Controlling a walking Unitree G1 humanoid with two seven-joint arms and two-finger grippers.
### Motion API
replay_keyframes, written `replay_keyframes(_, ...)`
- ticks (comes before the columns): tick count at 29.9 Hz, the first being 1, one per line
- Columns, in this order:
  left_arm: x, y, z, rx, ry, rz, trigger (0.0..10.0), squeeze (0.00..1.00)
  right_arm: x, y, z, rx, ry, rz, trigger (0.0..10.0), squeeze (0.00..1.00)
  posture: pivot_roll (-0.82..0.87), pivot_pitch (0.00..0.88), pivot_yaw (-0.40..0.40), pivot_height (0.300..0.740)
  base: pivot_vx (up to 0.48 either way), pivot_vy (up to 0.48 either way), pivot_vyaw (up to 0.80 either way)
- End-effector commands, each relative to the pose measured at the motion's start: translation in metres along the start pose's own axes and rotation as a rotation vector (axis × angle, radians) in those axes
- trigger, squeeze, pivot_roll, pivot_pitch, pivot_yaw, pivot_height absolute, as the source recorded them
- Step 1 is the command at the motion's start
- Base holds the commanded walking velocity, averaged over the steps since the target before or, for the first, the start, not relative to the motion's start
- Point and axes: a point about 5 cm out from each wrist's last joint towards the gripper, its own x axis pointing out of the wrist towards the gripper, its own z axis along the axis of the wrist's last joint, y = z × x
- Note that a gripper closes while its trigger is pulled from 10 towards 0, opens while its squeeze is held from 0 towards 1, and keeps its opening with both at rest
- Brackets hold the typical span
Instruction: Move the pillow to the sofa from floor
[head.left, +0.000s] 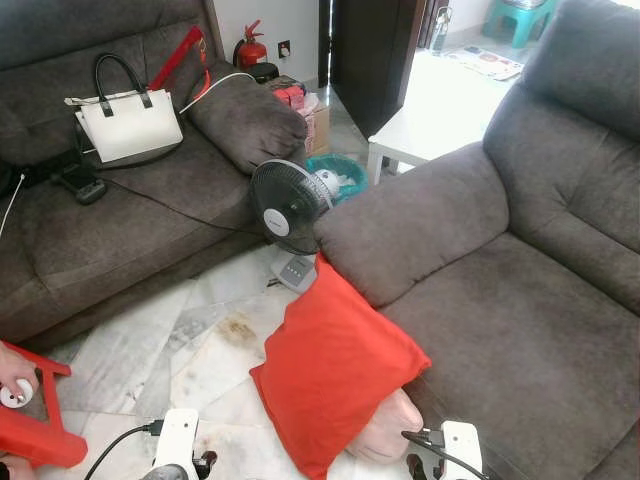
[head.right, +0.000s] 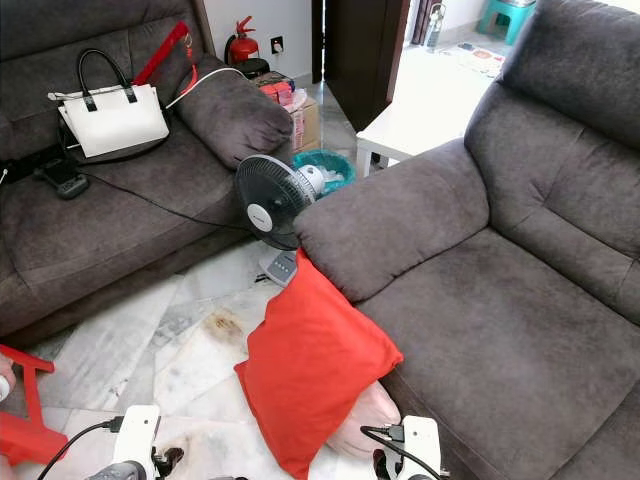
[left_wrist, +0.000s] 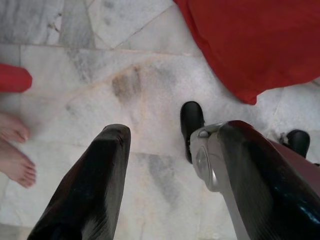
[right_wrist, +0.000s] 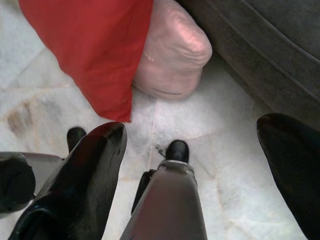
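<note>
While both jaws gape, red pillow (head.left: 335, 372) leans on sofa (head.left: 520, 300), fan (head.left: 288, 207) behind.

Fan (head.left: 288, 208) beside pillow (head.left: 335, 370); floor (head.left: 150, 350) open

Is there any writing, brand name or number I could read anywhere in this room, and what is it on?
No text is readable in any of the views.
The fan has a small white badge at the centre of its grille: too small to read.
The fire extinguisher carries a label: too small to read.
The boxes beside the sofa show print: blurred.
The white handbag and red pillow show no lettering.
</note>
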Motion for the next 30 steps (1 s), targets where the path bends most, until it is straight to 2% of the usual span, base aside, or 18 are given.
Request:
replay_keyframes(1, 0.0, -0.0005, -0.0016, -0.009, 0.014, -0.005, 10.0, 0.0, -0.0006, -0.0014, -0.0033, 0.012, 0.014, -0.009, 10.0, 0.0, 0.11, 0.066, -0.014, 0.74, 0.24, 0.0, -0.67)
replay_keyframes(21, 0.0, -0.0007, -0.0014, -0.01, 0.013, -0.006, 10.0, 0.0, -0.0005, -0.0016, -0.0026, -0.014, 0.015, -0.005, 10.0, 0.0, 0.11, 0.065, -0.014, 0.74, 0.251, 0.0, 0.0)
replay_keyframes(30, 0.0, -0.0002, -0.0008, 0.001, 0.006, -0.001, 10.0, 0.0, -0.0005, -0.0016, -0.0026, -0.013, 0.011, -0.005, 10.0, 0.0, 0.11, 0.066, -0.013, 0.74, 0.0, 0.0, 0.0)
